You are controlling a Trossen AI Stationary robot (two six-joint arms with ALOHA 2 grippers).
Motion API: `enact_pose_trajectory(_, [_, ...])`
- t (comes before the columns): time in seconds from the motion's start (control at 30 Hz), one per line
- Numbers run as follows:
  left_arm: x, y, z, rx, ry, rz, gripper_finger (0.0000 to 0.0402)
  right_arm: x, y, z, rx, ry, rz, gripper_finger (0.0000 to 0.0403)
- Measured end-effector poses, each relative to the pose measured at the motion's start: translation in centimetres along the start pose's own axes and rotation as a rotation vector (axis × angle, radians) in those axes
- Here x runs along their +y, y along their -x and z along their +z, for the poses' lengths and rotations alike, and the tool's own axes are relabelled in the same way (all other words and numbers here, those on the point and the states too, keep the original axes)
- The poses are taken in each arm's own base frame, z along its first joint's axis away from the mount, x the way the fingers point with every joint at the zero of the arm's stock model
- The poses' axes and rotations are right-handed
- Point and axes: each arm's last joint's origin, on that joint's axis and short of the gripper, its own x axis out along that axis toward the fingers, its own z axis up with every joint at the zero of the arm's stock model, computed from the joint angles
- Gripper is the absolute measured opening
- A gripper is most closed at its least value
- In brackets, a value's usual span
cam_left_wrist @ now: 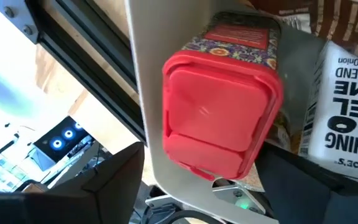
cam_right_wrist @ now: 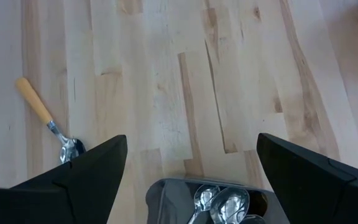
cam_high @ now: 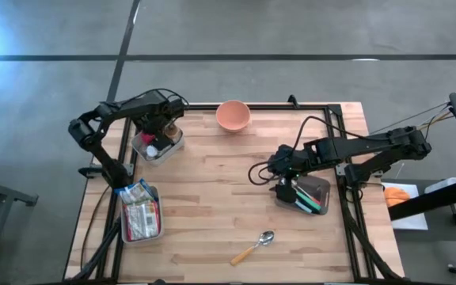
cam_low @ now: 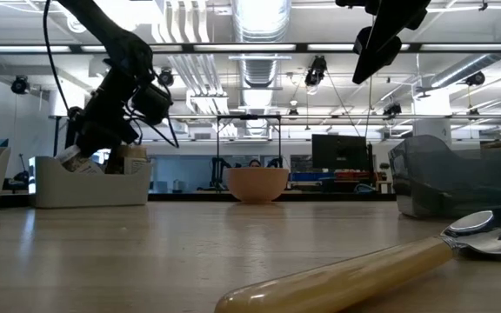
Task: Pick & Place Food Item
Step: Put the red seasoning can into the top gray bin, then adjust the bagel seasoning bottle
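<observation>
A spice jar with a red flip lid [cam_left_wrist: 219, 115] and a patterned label stands in a pale bin [cam_high: 158, 147] at the table's far left, next to a white-labelled seasoning jar [cam_left_wrist: 347, 112]. My left gripper [cam_left_wrist: 210, 186] hangs open just above the bin, slanting down, with one finger on each side of the red lid and apart from it; in the low view the left gripper [cam_low: 103, 130] is at the bin's rim. My right gripper [cam_right_wrist: 191, 174] waits open above the grey utensil bin [cam_high: 303, 196] at the right, and nothing is between its fingers.
A salmon bowl [cam_high: 233, 115] stands at the far edge, middle. A second bin with packets [cam_high: 139, 212] sits at the near left. A wooden-handled spoon [cam_high: 253, 247] lies near the front edge. Bare wood spans the table's middle.
</observation>
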Motion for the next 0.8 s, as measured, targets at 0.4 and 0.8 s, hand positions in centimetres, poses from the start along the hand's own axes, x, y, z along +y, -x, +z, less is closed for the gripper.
enact_pose_trajectory(0.4, [1.7, 3.4, -1.7, -0.087, 0.055, 0.021, 0.033, 0.0, -0.1, -0.1, 0.004, 0.0, -0.001, 0.0357])
enact_pose_trajectory(0.8, [1.9, 4.6, -4.0, -0.261, 0.25, -0.231, 0.0317, -0.1, -0.3, -0.2, 0.01, 0.001, -0.003, 0.0357])
